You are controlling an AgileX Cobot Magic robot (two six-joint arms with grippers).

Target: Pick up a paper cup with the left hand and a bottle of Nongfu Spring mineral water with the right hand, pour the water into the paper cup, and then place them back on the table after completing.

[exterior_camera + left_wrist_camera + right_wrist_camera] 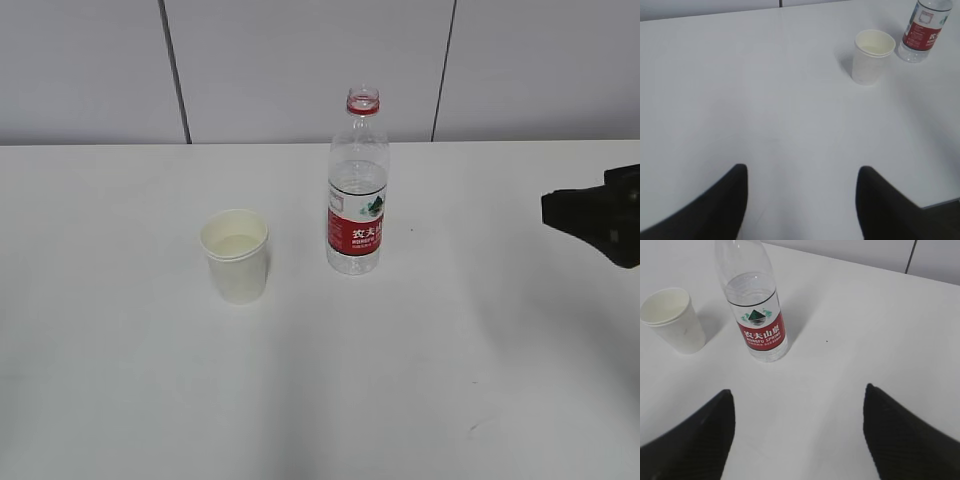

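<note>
White table (120, 380): cup (236, 256) beside btl (357, 190), both upright.

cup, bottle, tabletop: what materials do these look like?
Paper cup: matte off-white paper by the look, rolled rim, opaque wall.
Bottle: clear glossy plastic, probably PET; water line shows through, red printed label, red neck ring.
Table: smooth white surface, faint sheen, likely laminate; cannot say for sure.

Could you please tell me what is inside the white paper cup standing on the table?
The white paper cup holds a shallow pool of clear water, seen past its rim in the exterior view. Its opaque wall hides the exact depth. Nothing else shows inside.
</note>
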